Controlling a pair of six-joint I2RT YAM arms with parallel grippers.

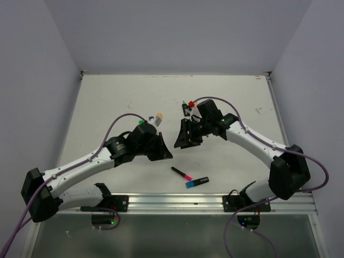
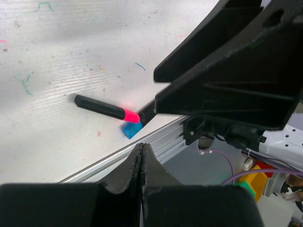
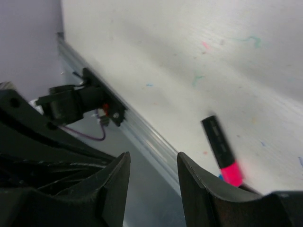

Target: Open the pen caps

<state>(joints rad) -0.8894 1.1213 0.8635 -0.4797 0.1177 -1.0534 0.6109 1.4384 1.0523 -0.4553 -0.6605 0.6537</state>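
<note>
- The desk (image 1: 107,97) is the stage, but how far the job has got I can't reckon: I can't make out for sure whether any cap is lying loose.
- Left pincer (image 2: 143,150), at the centre of the top view, has its fingers pressed together on nothing.
- Right pincer (image 3: 151,163), facing it just right of centre, stands parted with a clear gap. It is empty too.
- Low centre, near the front rail (image 1: 177,200), lie the pink-capped highlighter (image 1: 180,173) and, just beside it, the blue-capped highlighter (image 1: 196,183). Both are flat on the desk and neither is held.
- Pink cap (image 2: 129,114) and blue cap (image 2: 131,129) look seated on their pens, so both are left to pull.
- Upper centre, tiny coloured bits (image 1: 158,116) of peach, green and red sit behind the arms.
</note>
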